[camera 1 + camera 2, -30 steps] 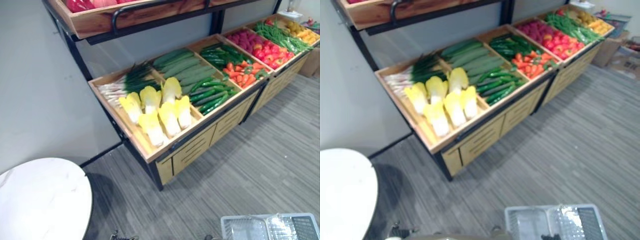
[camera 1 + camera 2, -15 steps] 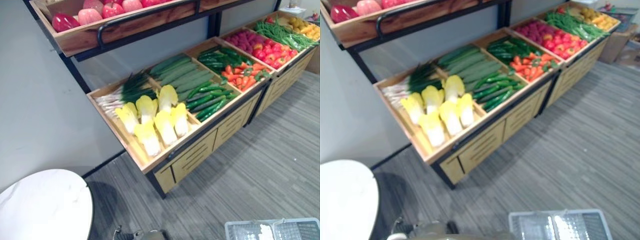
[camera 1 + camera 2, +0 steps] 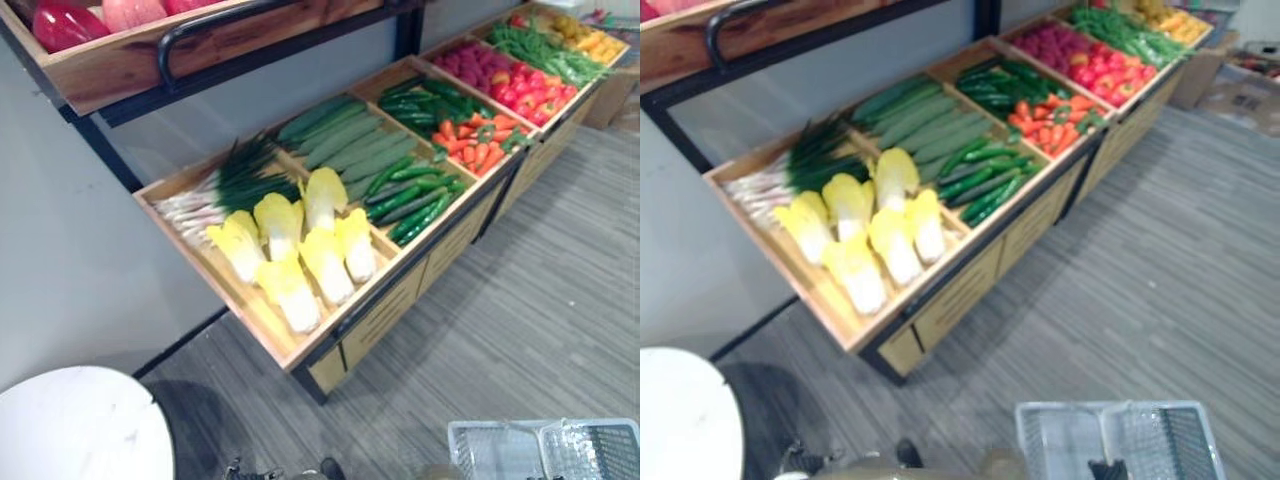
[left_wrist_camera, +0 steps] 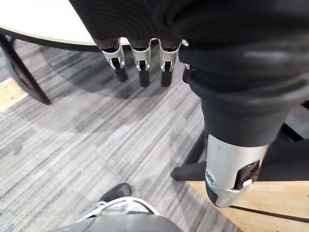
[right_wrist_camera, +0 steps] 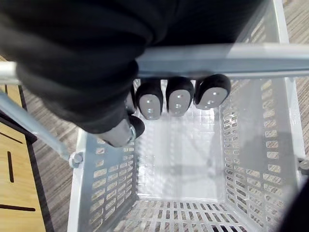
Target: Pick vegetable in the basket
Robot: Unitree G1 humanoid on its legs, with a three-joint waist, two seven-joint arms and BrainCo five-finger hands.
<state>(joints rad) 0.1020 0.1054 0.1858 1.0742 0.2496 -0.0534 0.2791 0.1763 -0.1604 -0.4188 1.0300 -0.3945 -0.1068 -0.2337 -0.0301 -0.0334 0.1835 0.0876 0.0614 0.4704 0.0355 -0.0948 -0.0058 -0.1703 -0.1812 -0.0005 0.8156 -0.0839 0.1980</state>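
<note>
1. Grey carpet (image 3: 560, 300) fronts the wooden produce stand (image 3: 385, 312) holding yellow-white cabbages (image 3: 300, 240).
2. Your right robot hand (image 5: 149, 99) curls round the plastic handle (image 5: 217, 60) of the grey plastic basket (image 3: 495, 455), before the stand.
3. Your left robot hand (image 4: 141, 65) hangs, fingers straight.

The whole scene shifts in the head views (a move of the camera, not of the goods). The wooden vegetable stand (image 3: 395, 305) now looks larger and nearer. Left of it, the white round table (image 3: 70, 430) sinks toward the corner. In front of the stand, slightly more of the grey basket (image 3: 480, 455) shows.
</note>
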